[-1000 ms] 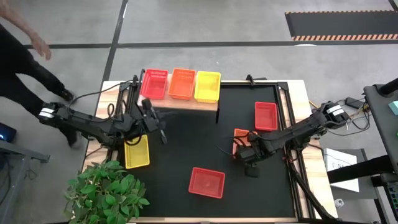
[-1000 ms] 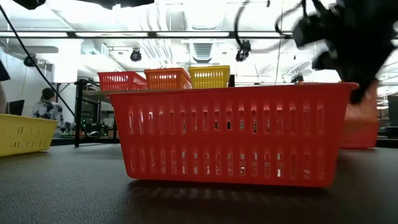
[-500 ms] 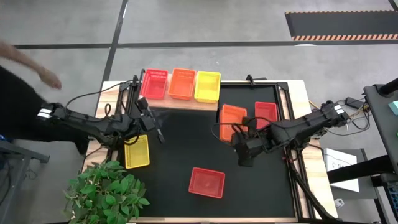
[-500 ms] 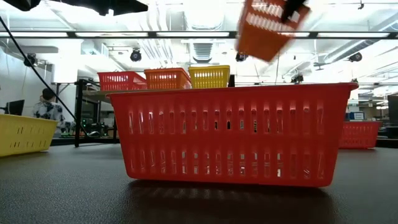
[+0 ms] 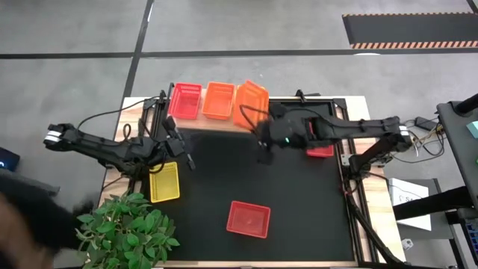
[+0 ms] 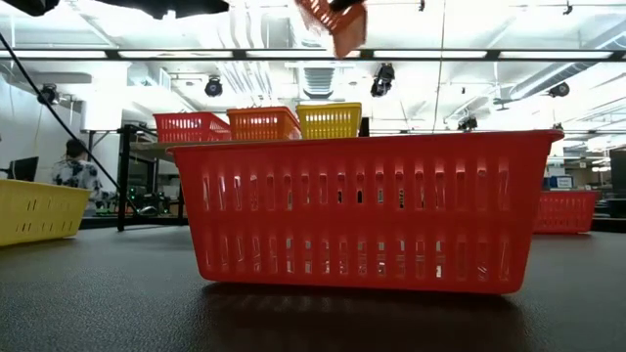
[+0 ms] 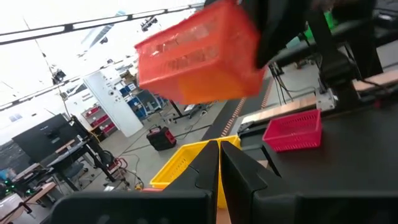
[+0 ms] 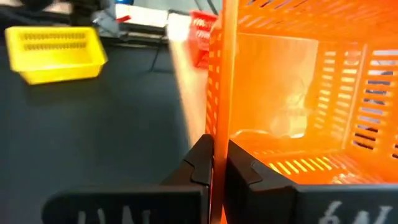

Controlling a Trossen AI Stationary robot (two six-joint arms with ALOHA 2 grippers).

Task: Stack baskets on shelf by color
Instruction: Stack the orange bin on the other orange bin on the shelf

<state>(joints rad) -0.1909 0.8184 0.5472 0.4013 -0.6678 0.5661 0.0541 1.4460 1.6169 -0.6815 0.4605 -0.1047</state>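
Jaws of our right gripper (image 8: 217,163) clench an orange basket (image 5: 252,104) above the shelf (image 5: 224,124) (left gripper (image 7: 219,163) clenched, empty, near the yellow basket (image 5: 164,182)).

The worktop (image 5: 224,258) has a pale wood rim and a black mat (image 5: 299,217) over its middle. Around it lies a grey concrete floor (image 5: 261,30) crossed by dark lines, with a striped hazard mat (image 5: 411,30) at the far right. A leafy green plant (image 5: 127,228) stands at the near left corner. Overhead, white ceiling beams (image 6: 489,54) carry bright lights.
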